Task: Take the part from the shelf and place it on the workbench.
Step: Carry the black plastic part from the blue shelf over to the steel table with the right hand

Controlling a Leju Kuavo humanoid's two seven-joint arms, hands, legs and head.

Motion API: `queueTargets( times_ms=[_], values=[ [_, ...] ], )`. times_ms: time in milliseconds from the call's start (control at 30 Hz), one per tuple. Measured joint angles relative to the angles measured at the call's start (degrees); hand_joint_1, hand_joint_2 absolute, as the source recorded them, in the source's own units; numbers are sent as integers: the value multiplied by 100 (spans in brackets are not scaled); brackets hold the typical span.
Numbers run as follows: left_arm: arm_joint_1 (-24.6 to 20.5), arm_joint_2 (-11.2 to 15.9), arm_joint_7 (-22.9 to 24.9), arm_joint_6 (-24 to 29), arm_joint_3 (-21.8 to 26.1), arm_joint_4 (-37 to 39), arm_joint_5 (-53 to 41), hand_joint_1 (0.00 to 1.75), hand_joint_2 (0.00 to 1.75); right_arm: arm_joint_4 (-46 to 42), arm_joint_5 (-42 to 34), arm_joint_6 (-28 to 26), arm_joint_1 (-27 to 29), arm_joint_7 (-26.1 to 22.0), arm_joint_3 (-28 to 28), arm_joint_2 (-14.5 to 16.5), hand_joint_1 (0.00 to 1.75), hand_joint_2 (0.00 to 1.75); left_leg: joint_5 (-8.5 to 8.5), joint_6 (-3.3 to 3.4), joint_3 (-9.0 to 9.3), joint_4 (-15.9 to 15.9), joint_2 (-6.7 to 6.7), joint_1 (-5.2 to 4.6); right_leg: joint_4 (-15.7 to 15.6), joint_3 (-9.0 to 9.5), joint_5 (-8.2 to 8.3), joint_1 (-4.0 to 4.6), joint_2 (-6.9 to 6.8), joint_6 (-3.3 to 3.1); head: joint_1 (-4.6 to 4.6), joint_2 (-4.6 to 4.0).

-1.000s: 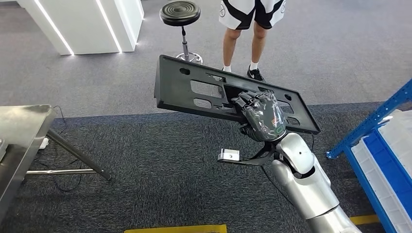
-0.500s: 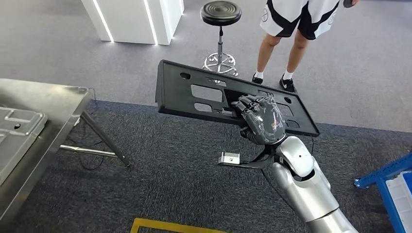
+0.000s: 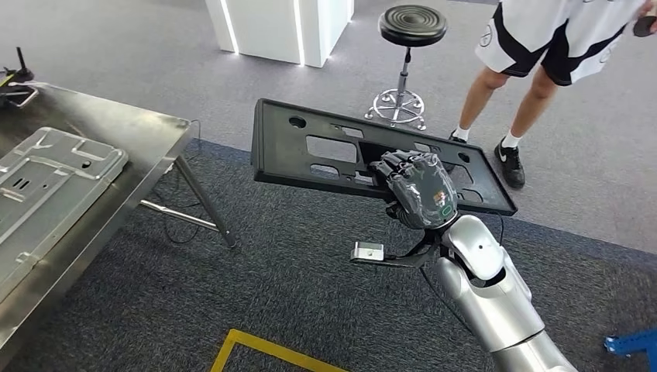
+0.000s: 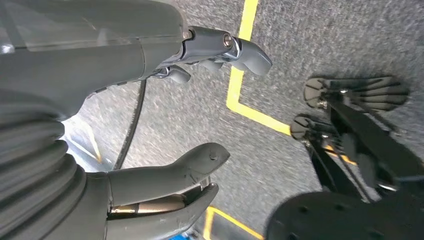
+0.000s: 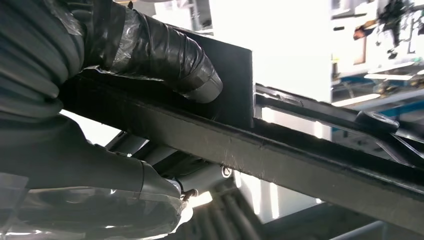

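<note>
Your right hand (image 3: 419,195) grips the part (image 3: 325,151), a long flat black plastic panel with rectangular cut-outs and round holes. The fingers (image 3: 399,163) wrap over the panel's near long edge, near the middle of its length. The panel runs out to both sides of the hand, held off the floor and roughly level, tilted slightly down toward the hand's side. In the right wrist view the thumb (image 5: 165,55) presses on one face of the panel's rim (image 5: 280,160) and the fingers close under it.

Your left hand (image 4: 150,115) holds nothing; thumb (image 4: 170,170) and fingers (image 4: 225,47) are spread apart over grey carpet with yellow floor tape (image 4: 240,70).

The bench (image 3: 147,132), bare steel, stands well to the left of the right hand, not touching the part. A grey pressed-metal tray (image 3: 54,174) lies on it.

Beyond the right hand: a black stool (image 3: 411,27) on a chrome base and, just right of it, a person's legs (image 3: 527,101) in black-and-white shorts. A blue frame corner (image 3: 631,341) sits low to the right of your arm.
</note>
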Motion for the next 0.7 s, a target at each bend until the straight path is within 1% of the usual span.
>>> queueTargets(
  times_ms=[33,67,100,133,167,200,233,267,300,333,367,400,433,467,500,533,567,600,633,667,700],
  values=[
    [10,11,-4,2,6,0,-11,0,175,8,8,11,-16,2,1,-1,175,175,-7,20,2,-34,-45,-25,-17,17,-8,4,-69,25,0,-1],
    [30,20,-7,3,15,0,-22,0,175,14,18,21,-31,5,2,-1,175,175,8,43,26,-71,-127,-24,-39,38,-20,5,-138,52,0,-1],
    [57,22,-10,3,25,0,-30,0,175,21,25,28,-44,9,3,-3,175,175,34,57,62,-131,-210,-14,-27,62,-44,-6,-109,80,2,-1],
    [76,24,-13,2,34,0,-36,0,175,24,29,30,-58,12,4,-6,175,175,62,80,113,-195,-286,6,49,50,-99,-15,23,104,4,-1],
    [77,24,-16,0,41,0,-39,0,175,27,32,31,-72,15,5,-10,175,175,87,101,162,-250,-356,30,234,-24,-200,-24,218,124,6,0],
    [66,22,-20,-2,45,0,-41,0,175,35,36,31,-77,15,5,-19,175,175,101,114,181,-277,-431,46,530,-163,-332,-41,442,135,8,0],
    [44,19,-21,-4,48,0,-43,0,175,43,39,32,-72,16,7,-27,175,175,101,132,187,-279,-509,54,879,-360,-473,-46,586,144,8,1],
    [25,15,-22,-5,50,0,-42,0,175,56,43,34,-60,16,7,-35,175,175,94,137,187,-270,-601,57,1189,-549,-566,-50,647,154,9,1],
    [18,10,-23,-6,52,0,-42,0,175,69,45,36,-46,16,8,-41,175,175,83,136,188,-253,-699,62,1358,-678,-561,-57,667,166,9,0],
    [22,6,-24,-7,53,0,-42,0,175,77,46,36,-38,16,8,-44,175,175,66,127,189,-226,-796,70,1334,-718,-447,-67,678,177,9,0],
    [31,5,-24,-7,54,0,-42,0,175,83,46,36,-40,19,8,-48,175,175,41,110,189,-186,-892,82,1104,-655,-234,-83,712,190,9,0],
    [40,5,-24,-7,54,0,-42,0,175,84,46,36,-46,22,8,-54,175,175,6,83,179,-135,-980,96,776,-535,-21,-110,823,205,9,0],
    [41,9,-24,-7,55,0,-43,0,175,85,46,37,-54,27,8,-61,175,175,-29,52,153,-67,-1063,104,456,-410,124,-134,968,219,10,0],
    [37,11,-24,-7,55,0,-44,0,175,87,45,39,-59,32,9,-67,175,175,-54,20,117,-17,-1145,111,234,-323,202,-152,1091,224,9,0],
    [37,14,-25,-7,56,0,-48,0,175,88,43,46,-60,34,11,-71,175,175,-65,-12,77,13,-1216,122,136,-285,197,-152,1170,218,9,0],
    [41,15,-25,-5,56,0,-58,0,175,90,37,58,-64,35,13,-73,175,175,-59,-42,46,26,-1290,135,110,-277,179,-138,1152,199,8,0],
    [54,15,-25,-2,56,0,-70,0,175,91,31,84,-76,35,15,-71,175,175,-49,-67,23,16,-1360,149,103,-272,181,-136,1079,170,8,0],
    [69,10,-24,2,56,0,-90,0,175,96,25,123,-101,33,17,-66,175,175,-55,-93,8,37,-1324,153,74,-250,184,-134,999,134,9,0],
    [70,6,-21,6,56,0,-116,0,175,102,17,171,-138,30,19,-54,175,175,-98,-120,-31,118,-1194,147,43,-223,188,-138,919,94,5,0],
    [54,4,-18,12,56,0,-141,0,175,114,11,225,-183,24,24,-38,175,175,-192,-149,-119,291,-1002,142,14,-196,189,-141,836,61,3,0],
    [19,-1,-14,17,56,0,-170,0,175,132,3,274,-231,17,38,-23,175,175,-332,-178,-258,573,-774,143,-2,-173,184,-126,750,32,-1,0]
  ],
)
